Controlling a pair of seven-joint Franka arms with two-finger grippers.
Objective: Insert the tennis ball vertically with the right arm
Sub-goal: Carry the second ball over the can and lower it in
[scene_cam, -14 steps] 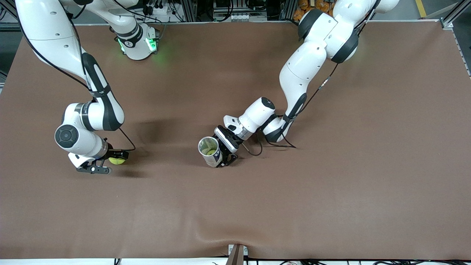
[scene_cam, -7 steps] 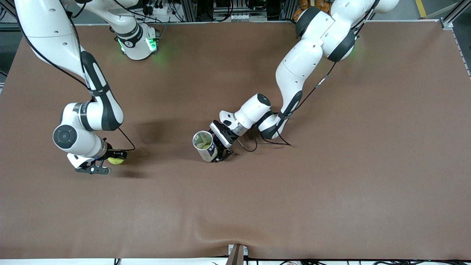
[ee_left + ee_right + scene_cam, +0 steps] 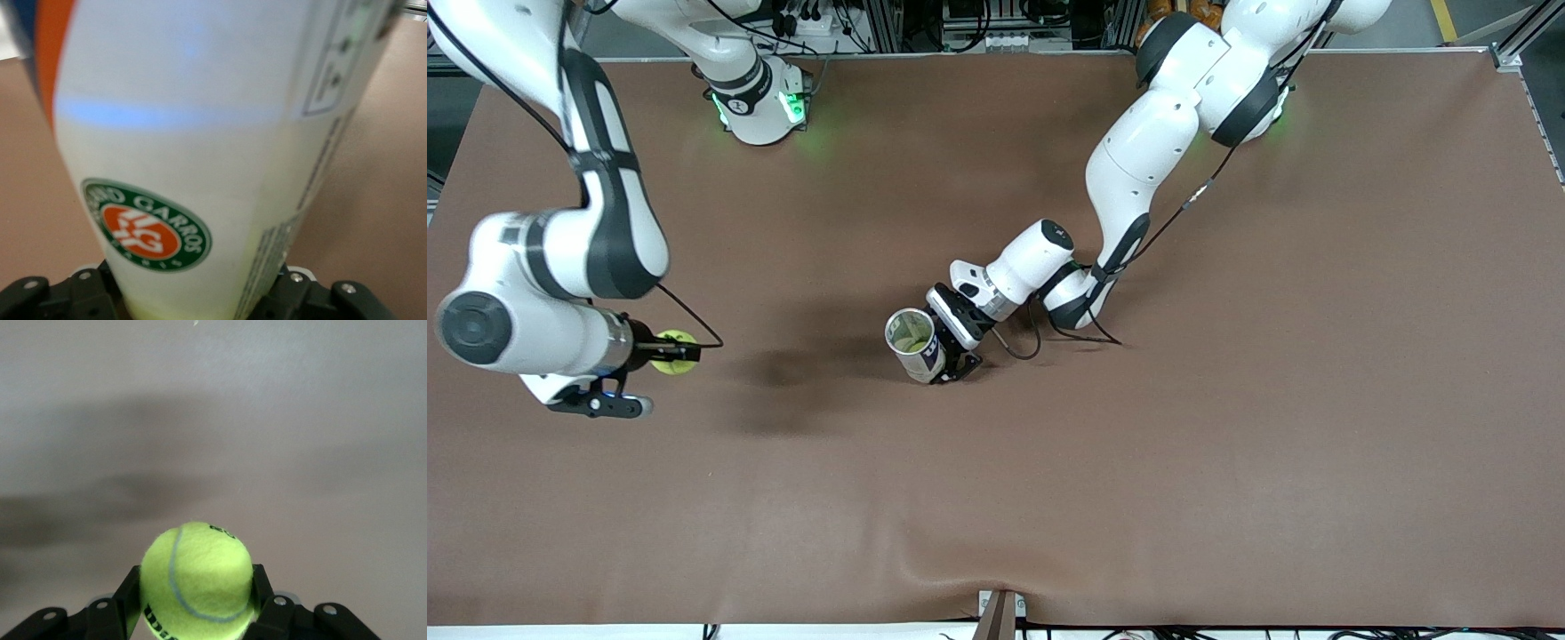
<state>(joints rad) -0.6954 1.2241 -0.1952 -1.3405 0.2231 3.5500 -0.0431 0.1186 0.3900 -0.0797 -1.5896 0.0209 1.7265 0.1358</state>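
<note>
A yellow-green tennis ball (image 3: pixel 673 351) hangs above the brown table toward the right arm's end, with my right gripper (image 3: pixel 677 352) shut on it. In the right wrist view the tennis ball (image 3: pixel 197 577) fills the gap of the right gripper (image 3: pixel 195 595), both black fingers (image 3: pixel 127 595) pressed on its sides. Near the table's middle stands a white tennis-ball can (image 3: pixel 913 345), open top up, something yellow-green showing inside. My left gripper (image 3: pixel 950 348) is shut on the can's side. The can (image 3: pixel 200 133) with its round green and orange logo fills the left wrist view.
The brown mat (image 3: pixel 1227 427) covers the whole table, with a ripple at its front edge by a small metal bracket (image 3: pixel 1000 613). The right arm's base (image 3: pixel 758 102) glows green at the table's back edge. A black cable (image 3: pixel 1023 342) loops beside the left wrist.
The right arm has risen off the table with the tennis ball and swung toward its own end. The left arm has shifted the can a little toward the right arm's end.
</note>
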